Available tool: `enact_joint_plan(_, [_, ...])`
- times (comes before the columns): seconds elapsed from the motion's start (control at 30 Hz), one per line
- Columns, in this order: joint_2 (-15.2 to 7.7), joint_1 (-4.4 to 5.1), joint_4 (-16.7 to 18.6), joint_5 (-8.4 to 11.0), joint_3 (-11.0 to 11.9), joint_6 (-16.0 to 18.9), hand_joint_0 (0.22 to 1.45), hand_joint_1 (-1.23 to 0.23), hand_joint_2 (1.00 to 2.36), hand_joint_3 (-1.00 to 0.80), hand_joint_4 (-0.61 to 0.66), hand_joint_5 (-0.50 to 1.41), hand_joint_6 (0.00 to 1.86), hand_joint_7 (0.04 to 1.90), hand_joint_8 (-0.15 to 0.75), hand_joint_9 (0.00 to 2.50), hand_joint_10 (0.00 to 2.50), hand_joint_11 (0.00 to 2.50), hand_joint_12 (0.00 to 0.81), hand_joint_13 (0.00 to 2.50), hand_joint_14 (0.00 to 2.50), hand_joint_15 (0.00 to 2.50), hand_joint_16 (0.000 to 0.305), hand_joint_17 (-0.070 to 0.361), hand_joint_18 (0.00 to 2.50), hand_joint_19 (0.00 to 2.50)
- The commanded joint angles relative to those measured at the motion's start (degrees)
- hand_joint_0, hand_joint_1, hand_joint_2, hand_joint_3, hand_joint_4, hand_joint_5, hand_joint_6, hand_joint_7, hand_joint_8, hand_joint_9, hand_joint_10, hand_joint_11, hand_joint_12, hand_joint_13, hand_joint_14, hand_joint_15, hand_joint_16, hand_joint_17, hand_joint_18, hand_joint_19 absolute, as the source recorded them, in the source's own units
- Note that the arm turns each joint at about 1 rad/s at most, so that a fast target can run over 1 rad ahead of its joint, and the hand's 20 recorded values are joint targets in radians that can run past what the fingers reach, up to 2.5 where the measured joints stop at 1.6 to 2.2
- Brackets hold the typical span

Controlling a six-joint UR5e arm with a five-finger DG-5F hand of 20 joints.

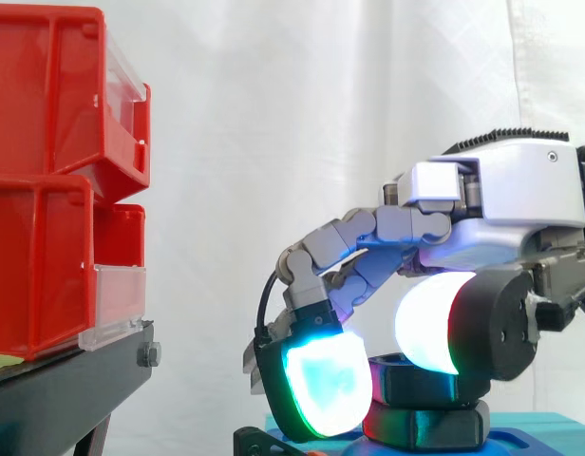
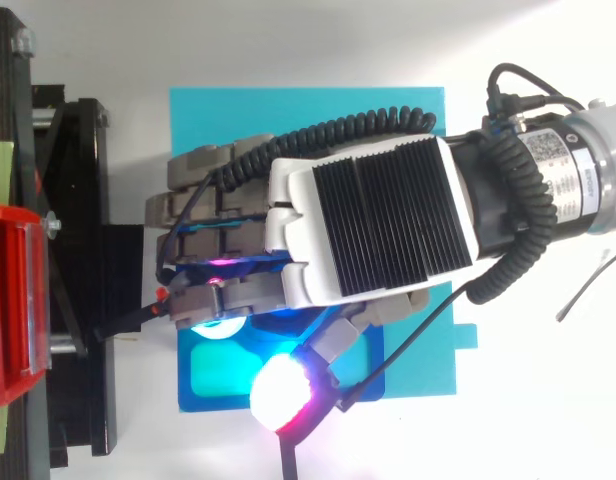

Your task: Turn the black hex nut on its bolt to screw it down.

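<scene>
1. Side view puts the black hex nut (image 1: 421, 380) low and right of centre. It stands on a teal plate (image 1: 558, 426) on the worktop, well right of the red bins (image 1: 46, 190) and their black stand (image 1: 65, 389). Its bolt is hidden from me.
2. The hand (image 1: 501, 190) reaches in from the right and is partly open over the nut. Curled fingers drop over it, with one cyan-green fingertip (image 1: 321, 380) at its left side and a white pad (image 1: 430, 323) at its upper right.
3. In the top view the hand (image 2: 368, 215) lies over the nut, above the teal plate (image 2: 308, 120).
4. As I judge it, the nut is rigid and light, and its smooth flats could slip under soft pads. I would take it across two opposite flats rather than the corners, low enough not to tilt it.
5. Thread drag is the unknown. If the nut binds, I expect the pads to slide rather than the nut to turn, so a firm pinch and short turns suit it.
</scene>
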Motion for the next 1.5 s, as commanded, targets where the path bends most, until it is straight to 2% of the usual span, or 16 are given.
enact_joint_plan(0.0, [0.0, -0.39, 0.13, -0.28, -0.33, -0.1, 0.45, -0.27, 1.0, -0.5, 0.12, -0.05, 0.6, 1.25, 0.234, 0.75, 0.0, 0.08, 0.317, 0.57, 0.01, 0.21, 0.054, 0.122, 0.46, 0.29])
enact_joint_plan(0.17, [0.09, -0.83, -0.14, -0.72, -0.33, -0.28, 0.45, -0.27, 1.0, -0.5, 0.12, -0.05, 0.61, 1.25, 0.231, 0.75, 0.0, 0.08, 0.318, 0.57, 0.01, 0.21, 0.054, 0.122, 0.46, 0.29])
enact_joint_plan(0.2, [0.0, -1.27, 0.13, -0.81, -0.33, -0.28, 0.45, -0.27, 1.0, -0.5, 0.12, -0.05, 0.61, 1.24, 0.233, 0.75, 0.0, 0.08, 0.318, 0.57, 0.01, 0.21, 0.054, 0.122, 0.46, 0.29])
enact_joint_plan(0.27, [0.0, -1.44, 0.13, -1.34, -0.33, -0.28, 0.45, -0.27, 1.0, -0.5, 0.12, -0.05, 0.61, 1.24, 0.234, 0.75, 0.0, 0.08, 0.318, 0.57, 0.01, 0.21, 0.054, 0.122, 0.46, 0.29])
enact_joint_plan(0.57, [0.0, -2.06, -0.14, -1.42, -0.33, -0.28, 0.45, -0.26, 1.0, -0.5, 0.12, -0.05, 0.61, 1.24, 0.232, 0.75, 0.0, 0.08, 0.319, 0.58, 0.01, 0.21, 0.054, 0.122, 0.46, 0.29])
enact_joint_plan(0.73, [0.09, -2.41, 0.13, -2.13, -0.33, -0.45, 0.45, -0.22, 1.0, -0.5, 0.12, -0.05, 0.61, 1.24, 0.237, 0.75, 0.0, 0.08, 0.318, 0.58, 0.01, 0.21, 0.054, 0.123, 0.46, 0.3])
enact_joint_plan(0.97, [0.09, -3.55, 0.21, -3.71, -0.24, -0.8, 0.45, -0.15, 1.0, -0.5, 0.11, -0.05, 0.58, 1.27, 0.234, 0.74, 0.0, 0.08, 0.32, 0.57, 0.01, 0.21, 0.055, 0.123, 0.46, 0.3])
enact_joint_plan(1.27, [0.0, -3.47, 1.36, -3.8, 0.2, -0.8, 0.45, -0.15, 1.0, -0.5, 0.12, -0.04, 0.52, 1.34, 0.23, 0.74, 0.0, 0.08, 0.32, 0.57, 0.01, 0.21, 0.055, 0.123, 0.45, 0.29])
enact_joint_plan(1.4, [0.09, -2.68, 3.47, -3.53, 0.2, -0.72, 0.45, -0.15, 1.0, -0.5, 0.12, -0.04, 0.5, 1.36, 0.234, 0.73, 0.0, 0.08, 0.321, 0.57, 0.01, 0.21, 0.055, 0.123, 0.45, 0.29])
enact_joint_plan(1.47, [0.0, -2.68, 3.73, -3.45, 0.28, -0.72, 0.45, -0.15, 1.0, -0.5, 0.13, -0.05, 0.5, 1.33, 0.232, 0.73, 0.0, 0.08, 0.319, 0.57, 0.01, 0.21, 0.055, 0.123, 0.45, 0.3])
